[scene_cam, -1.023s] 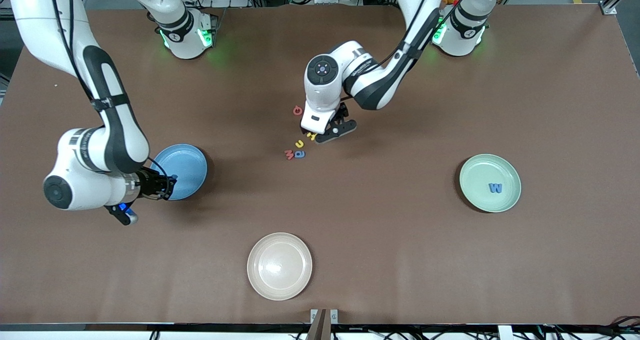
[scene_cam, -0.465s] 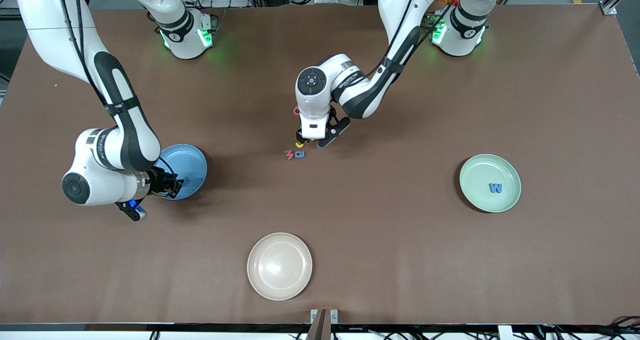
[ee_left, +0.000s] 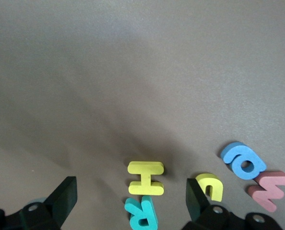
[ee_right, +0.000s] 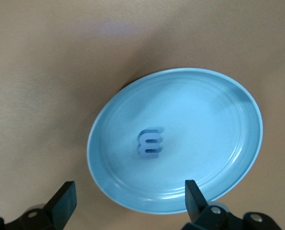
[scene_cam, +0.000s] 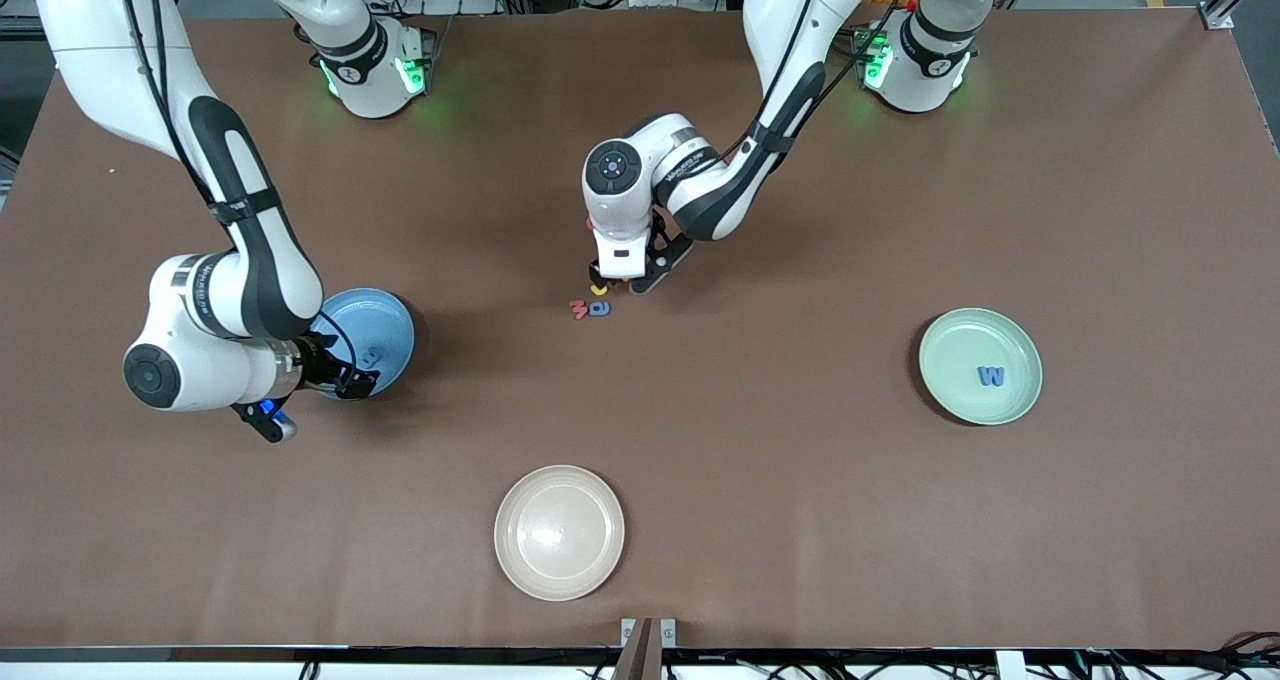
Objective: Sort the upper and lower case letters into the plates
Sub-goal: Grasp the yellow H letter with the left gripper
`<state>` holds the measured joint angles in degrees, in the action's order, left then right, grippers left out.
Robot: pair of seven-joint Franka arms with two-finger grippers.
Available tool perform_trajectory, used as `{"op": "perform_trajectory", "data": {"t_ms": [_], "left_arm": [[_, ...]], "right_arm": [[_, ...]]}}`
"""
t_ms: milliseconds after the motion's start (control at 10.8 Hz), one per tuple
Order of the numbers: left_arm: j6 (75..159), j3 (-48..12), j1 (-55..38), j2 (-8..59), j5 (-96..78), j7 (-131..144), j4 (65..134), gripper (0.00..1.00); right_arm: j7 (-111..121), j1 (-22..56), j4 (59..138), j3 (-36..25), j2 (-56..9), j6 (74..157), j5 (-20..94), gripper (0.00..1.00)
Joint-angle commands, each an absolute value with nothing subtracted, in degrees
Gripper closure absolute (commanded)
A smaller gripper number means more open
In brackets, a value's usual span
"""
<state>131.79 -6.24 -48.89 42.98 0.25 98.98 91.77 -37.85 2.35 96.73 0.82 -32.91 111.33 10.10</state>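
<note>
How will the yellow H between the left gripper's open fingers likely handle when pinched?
The yellow H looks like thick foam, so probably light and slightly squashy. It lies flat on the table, so unlikely to roll. The teal R sits close beside it and might get nudged.

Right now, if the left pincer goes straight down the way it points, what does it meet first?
Probably the yellow H, which lies between the open fingers of the left pincer, with the teal R beside it; depth is unclear.
</note>
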Motion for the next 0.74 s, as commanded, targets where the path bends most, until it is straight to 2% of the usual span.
{"op": "perform_trajectory", "data": {"t_ms": [0,651], "left_arm": [[134.3,-5.3,-49.8,43.6,1.2,100.5,92.0,0.00],[134.6,-5.4,-49.8,43.9,2.5,100.4,93.0,0.00]], "right_arm": [[-42.5,4.6,95.5,0.9,-31.7,110.0,9.7,0.00],[-50.4,11.3,93.2,1.0,-32.1,111.6,10.2,0.00]]}}
